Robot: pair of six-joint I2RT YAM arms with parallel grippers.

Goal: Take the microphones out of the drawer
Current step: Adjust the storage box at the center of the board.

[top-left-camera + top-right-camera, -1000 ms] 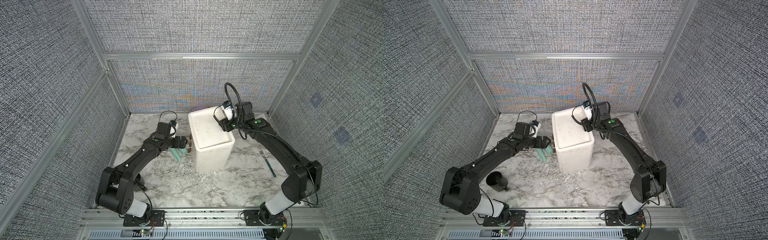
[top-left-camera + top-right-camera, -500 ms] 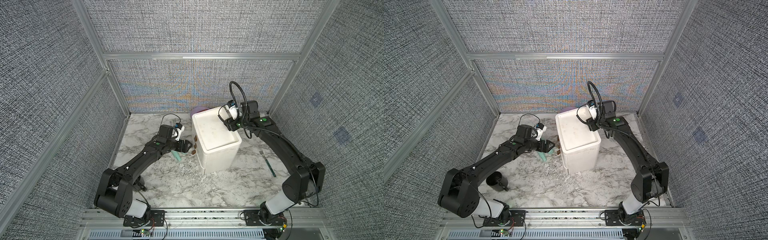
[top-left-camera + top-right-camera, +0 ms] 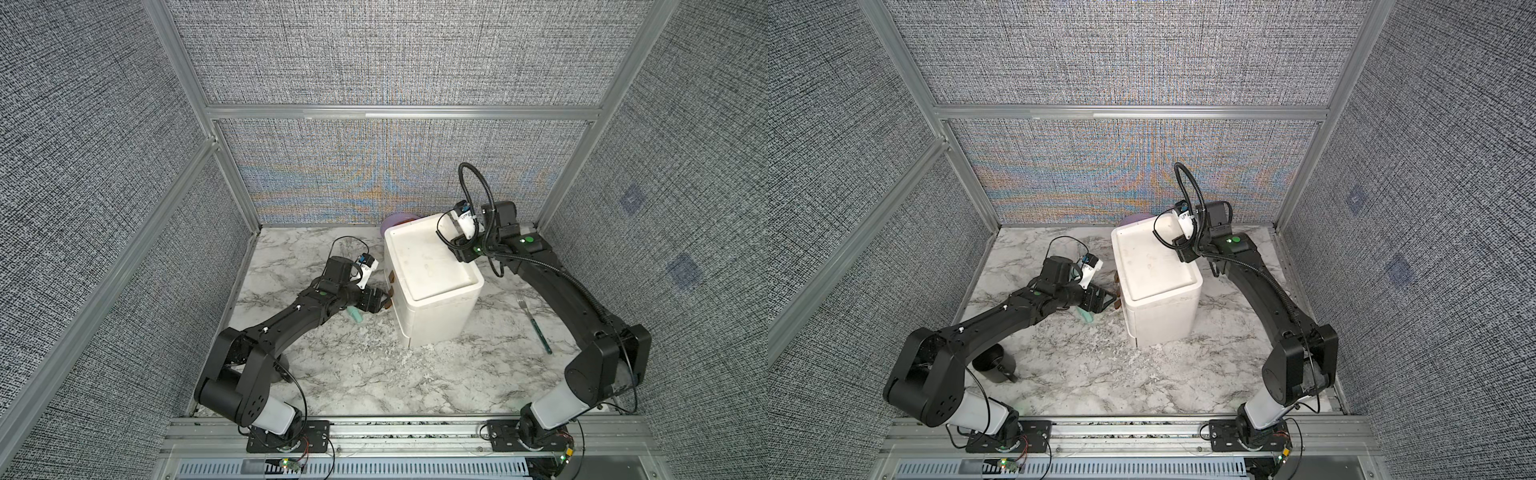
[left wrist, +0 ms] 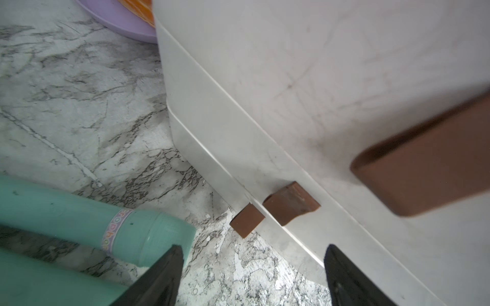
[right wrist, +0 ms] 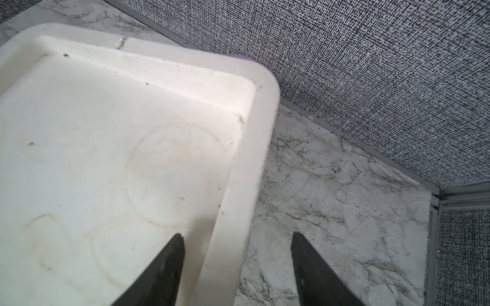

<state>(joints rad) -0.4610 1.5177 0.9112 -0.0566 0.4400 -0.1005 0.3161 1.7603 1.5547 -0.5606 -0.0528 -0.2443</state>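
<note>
The left arm (image 3: pixel 286 322) lies low, stretched out over the marble table (image 3: pixel 353 374). Its left gripper (image 4: pixel 252 254) is wide open and holds nothing. It sits close to the brown handles (image 4: pixel 290 202) of the white drawer box (image 3: pixel 432 266). A teal tube (image 4: pixel 148 233) lies on the table just beside it. I think that is the microphone, but I cannot be sure. The drawers look shut. The right gripper (image 5: pixel 237 238) is open around the box's top rim, one finger inside and one outside. The right arm (image 3: pixel 561 299) reaches up to it.
</note>
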